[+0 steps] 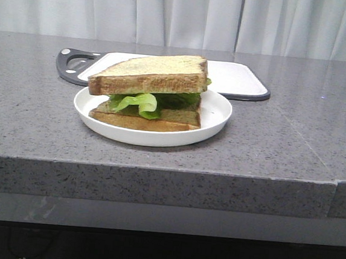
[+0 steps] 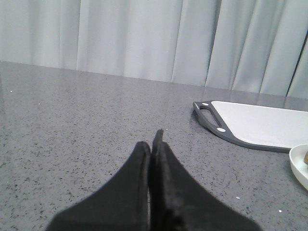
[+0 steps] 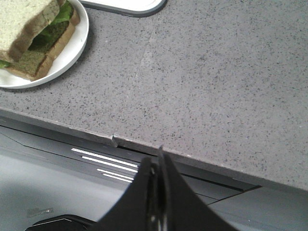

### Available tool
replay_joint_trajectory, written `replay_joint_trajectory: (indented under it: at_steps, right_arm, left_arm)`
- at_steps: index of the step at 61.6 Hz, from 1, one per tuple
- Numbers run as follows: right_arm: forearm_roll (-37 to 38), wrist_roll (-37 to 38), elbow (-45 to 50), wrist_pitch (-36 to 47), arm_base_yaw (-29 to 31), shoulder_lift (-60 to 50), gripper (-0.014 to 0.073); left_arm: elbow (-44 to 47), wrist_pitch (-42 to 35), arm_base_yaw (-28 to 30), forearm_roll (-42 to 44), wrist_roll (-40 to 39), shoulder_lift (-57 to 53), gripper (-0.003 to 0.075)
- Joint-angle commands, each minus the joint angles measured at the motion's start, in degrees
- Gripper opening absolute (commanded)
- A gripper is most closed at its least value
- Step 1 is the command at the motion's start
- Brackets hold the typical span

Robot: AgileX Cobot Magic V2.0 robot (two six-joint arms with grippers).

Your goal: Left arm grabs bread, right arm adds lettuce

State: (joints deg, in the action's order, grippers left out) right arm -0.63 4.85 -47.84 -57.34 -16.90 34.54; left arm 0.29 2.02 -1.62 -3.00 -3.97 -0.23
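Logging from my station: grey tabletop (image 1: 281,145), then white plate (image 1: 213,118) carrying bread (image 1: 150,74) atop lettuce (image 1: 139,102), well apart from both arms. Left end effector (image 2: 153,144) closed, empty; right end effector (image 3: 159,161) closed, empty, past the tabletop edge.

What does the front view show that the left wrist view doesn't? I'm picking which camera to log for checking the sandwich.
Of the two, only the front view shows the assembled stack: the thick bread on top, the lettuce sticking out beneath it and the thinner slice at the bottom. Only the left wrist view shows the left end effector, shut, over bare counter. Both show the cutting board, the white plate, cropped in the wrist view, and the curtain.
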Motion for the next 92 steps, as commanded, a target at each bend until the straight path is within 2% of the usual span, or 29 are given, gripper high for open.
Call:
replay_joint_trajectory:
  at_steps: [1, 10, 76, 85, 92]
  right_arm:
    - [0.63, -0.18, -1.41, 3.24, 0.27, 0.08, -0.0118]
    - [0.63, -0.18, -1.41, 3.24, 0.27, 0.08, -0.0118]
    - [0.63, -0.18, -1.02, 3.57, 0.27, -0.09, -0.0118]
    - [2.43, -0.9, 3.68, 9.58, 2.55, -3.97, -0.0118]
    - [1.29, -2.66, 12.43, 20.48, 5.31, -9.6, -0.0117]
  left_arm:
    - [0.3, -5.85, -0.42, 0.76, -0.54, -1.12, -0.002]
    - [0.3, -7.71, -0.42, 2.15, 0.17, -1.12, -0.002]
    - [0.3, -7.36, -0.42, 2.15, 0.17, -1.12, -0.002]
    - [0.3, -7.36, -0.42, 2.15, 0.17, -1.12, -0.002]
    - [0.3, -7.36, -0.42, 2.15, 0.17, -1.12, -0.002]
